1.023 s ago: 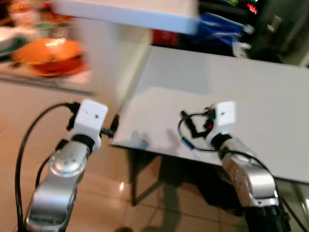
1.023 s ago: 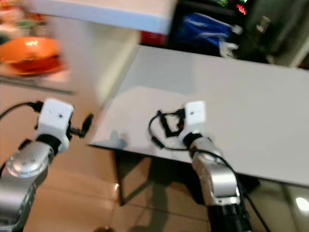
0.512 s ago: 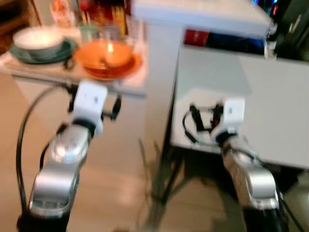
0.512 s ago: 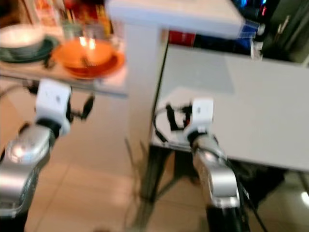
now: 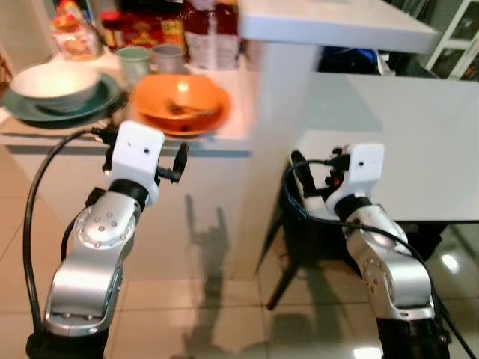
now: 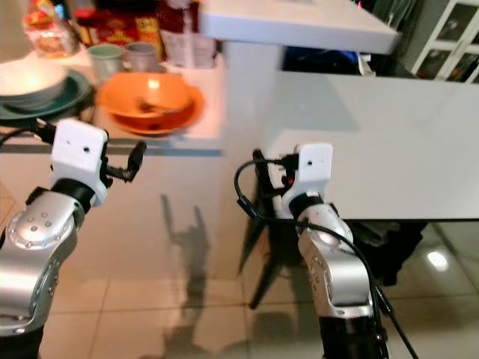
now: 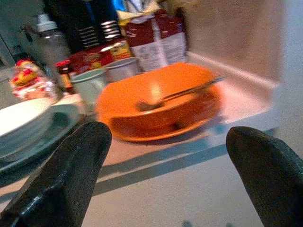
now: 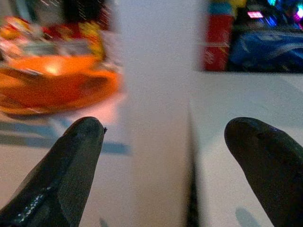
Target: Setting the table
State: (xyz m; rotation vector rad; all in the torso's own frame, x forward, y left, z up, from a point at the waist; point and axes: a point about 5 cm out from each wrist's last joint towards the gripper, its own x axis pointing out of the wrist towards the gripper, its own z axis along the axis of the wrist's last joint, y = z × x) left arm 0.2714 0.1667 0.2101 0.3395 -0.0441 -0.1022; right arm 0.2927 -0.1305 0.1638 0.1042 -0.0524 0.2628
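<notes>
Fingers of our left gripper [image 7: 165, 175] and right gripper [image 8: 165, 170] spread wide, empty; orange bowl [image 7: 158, 106] with fork [image 7: 180, 92] ahead on counter [image 5: 224, 138].

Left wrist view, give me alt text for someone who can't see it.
A glossy orange bowl holding a metal fork sits on a pale counter, framed by the open left claw. Beside it are two grey cups, a white bowl on a green plate, and packets behind.

Bright indoor light, floor [image 5: 224, 299] glare and shadows, slight motion blur throughout
</notes>
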